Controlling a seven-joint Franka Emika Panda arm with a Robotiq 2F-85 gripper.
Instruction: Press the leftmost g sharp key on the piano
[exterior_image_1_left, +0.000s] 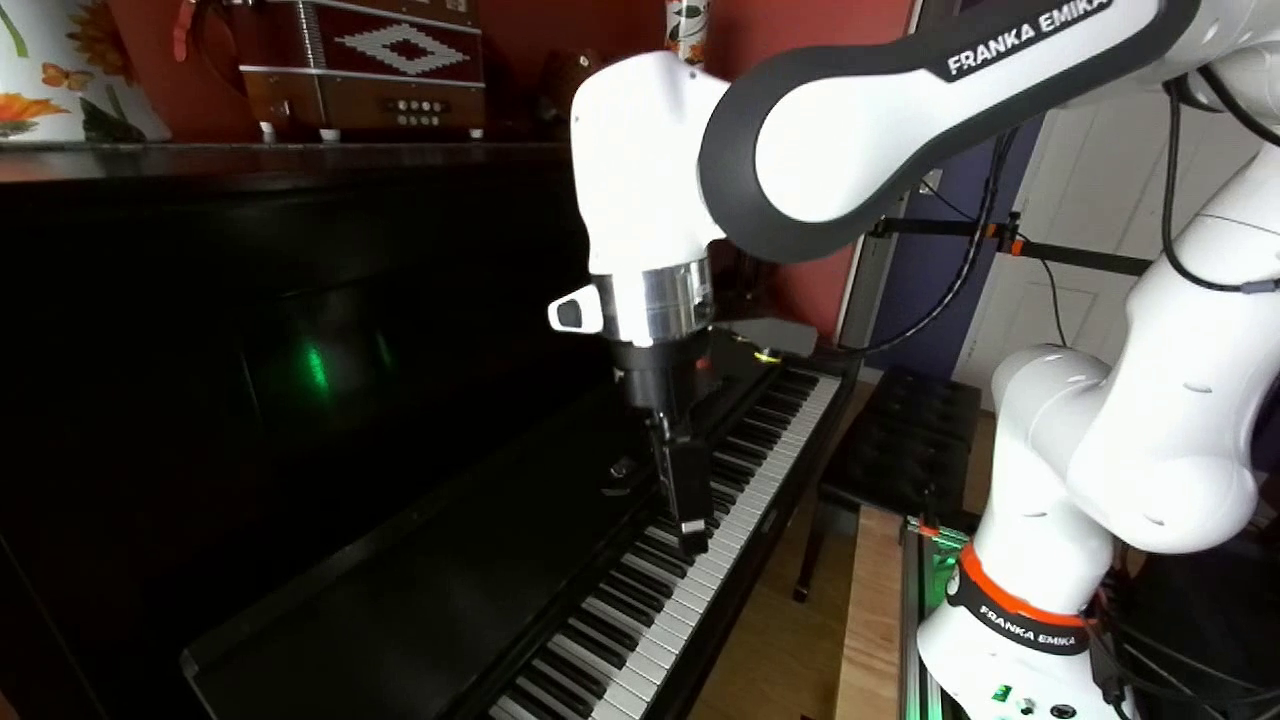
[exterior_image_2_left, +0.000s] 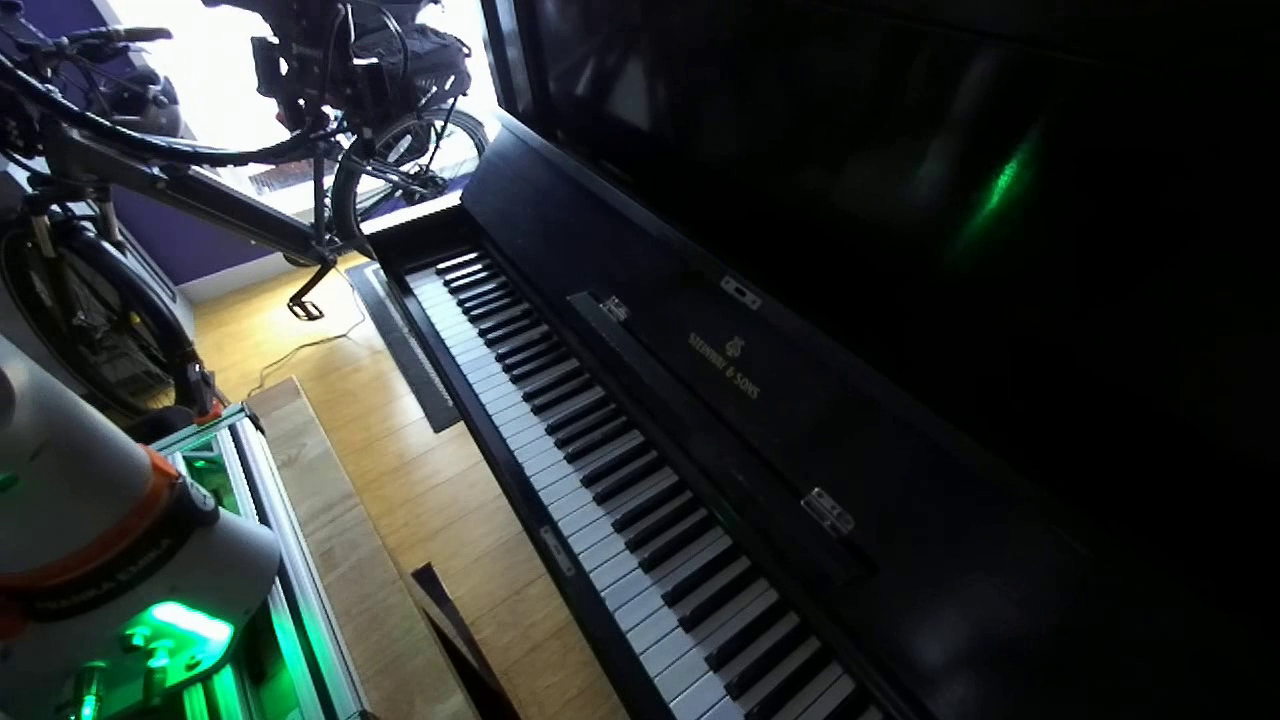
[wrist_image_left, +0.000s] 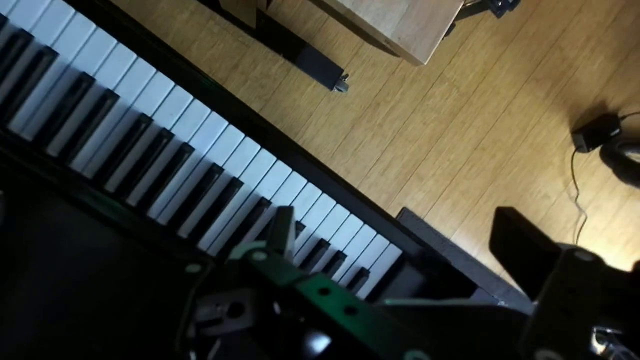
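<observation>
Red wall fills the upper middle of an exterior view, with a white door at the upper right and an accordion at the upper left, on top of the piano. Glossy and black, the piano takes up the left of the frame; its keys run slantwise from the bottom centre up to the right of centre, where a black bench stands near them. The arm reaches in from the upper right, and the gripper points down in front of the keys, just right of the middle of the frame; whether it touches any key cannot be told. In the wrist view its fingers stand well apart, one at the lower centre, covering part of the keys in the picture, the other at the lower right, against the wooden floor. The keys cross from the upper left to the lower centre, where the row ends, and a corner of the table juts in at the top. In an exterior view, lettering reading STEINWAY & SONS sits right of centre on the piano; a bike stands at the upper left, and the arm's base is lit green at the lower left
</observation>
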